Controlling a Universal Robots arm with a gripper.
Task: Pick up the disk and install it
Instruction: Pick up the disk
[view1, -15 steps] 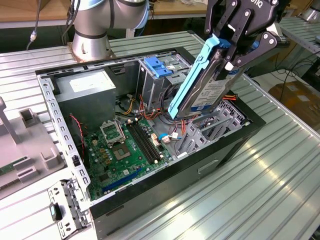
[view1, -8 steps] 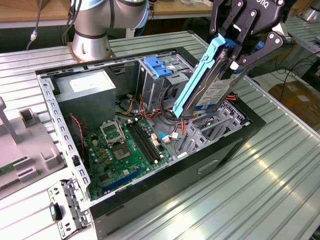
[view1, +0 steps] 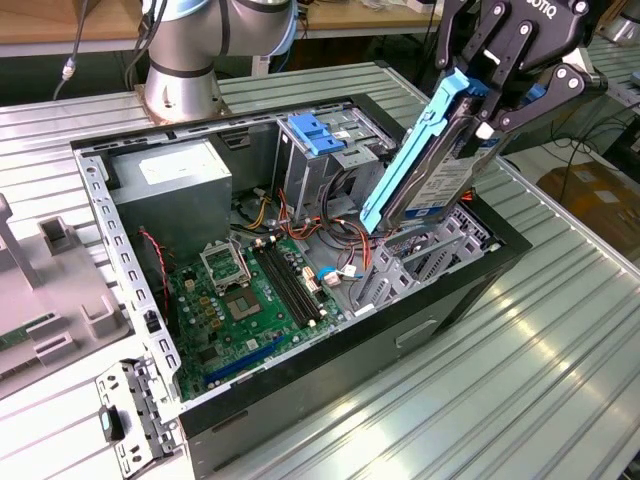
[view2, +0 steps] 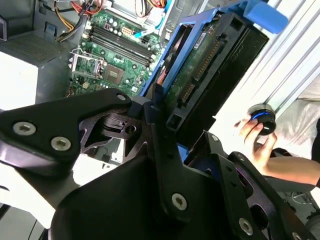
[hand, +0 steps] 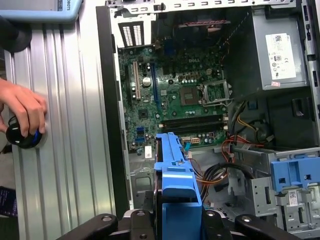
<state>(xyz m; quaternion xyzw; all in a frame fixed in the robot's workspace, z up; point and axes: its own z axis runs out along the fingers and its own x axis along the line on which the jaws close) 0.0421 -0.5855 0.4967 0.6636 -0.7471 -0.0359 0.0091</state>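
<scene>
Disk (view1: 432, 165) hangs tilted above the open computer case (view1: 300, 392); the gripper (view1: 488, 100) pinches its upper end.

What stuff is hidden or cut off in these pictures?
- Exterior view: the robot's hand, shut on the disk, is cut off above by the picture's edge.
- First wrist view: the held end of the disk runs past the picture's edge, with the robot's hand in front.
- Both wrist views: past the person's hand, the person is cut off.
</scene>
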